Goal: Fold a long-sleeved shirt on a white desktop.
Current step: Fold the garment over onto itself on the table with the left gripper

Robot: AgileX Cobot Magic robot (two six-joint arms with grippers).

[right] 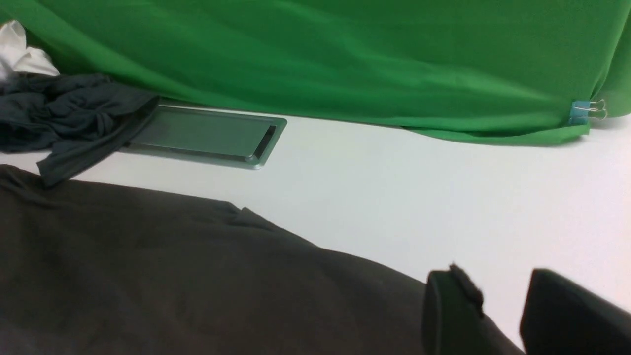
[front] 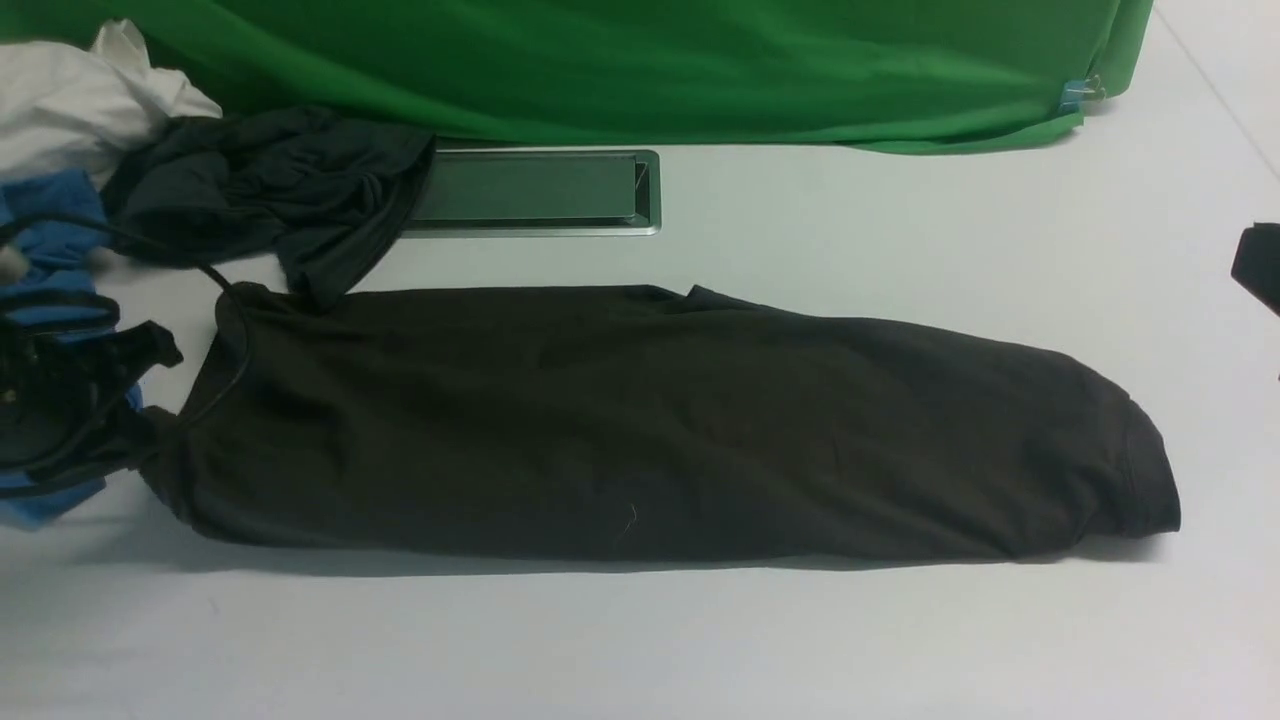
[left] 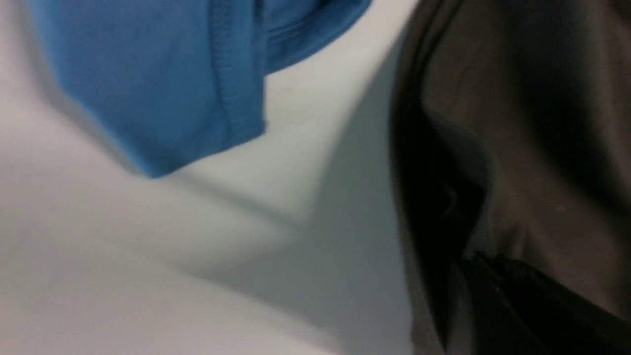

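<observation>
The long-sleeved shirt (front: 650, 420) lies as one long, near-black band across the white desktop (front: 850, 220), folded lengthwise. My left gripper (front: 140, 440) sits at the shirt's left end, shut on the fabric there. In the left wrist view its dark fingertips (left: 498, 296) pinch a raised fold of the shirt (left: 542, 148). My right gripper (front: 1258, 265) shows only partly at the far right edge, away from the shirt. Seen from the right wrist, that gripper (right: 503, 305) is open and empty, over the shirt's (right: 148, 266) edge and the bare desktop (right: 394, 187).
A crumpled teal-grey garment (front: 280, 190) lies at the back left, overlapping the silver-rimmed hatch (front: 530, 190). A blue garment (front: 50, 230) and a white cloth (front: 70, 100) lie at the far left. A green cloth (front: 650, 60) hangs along the back, held by a clip (front: 1080, 92).
</observation>
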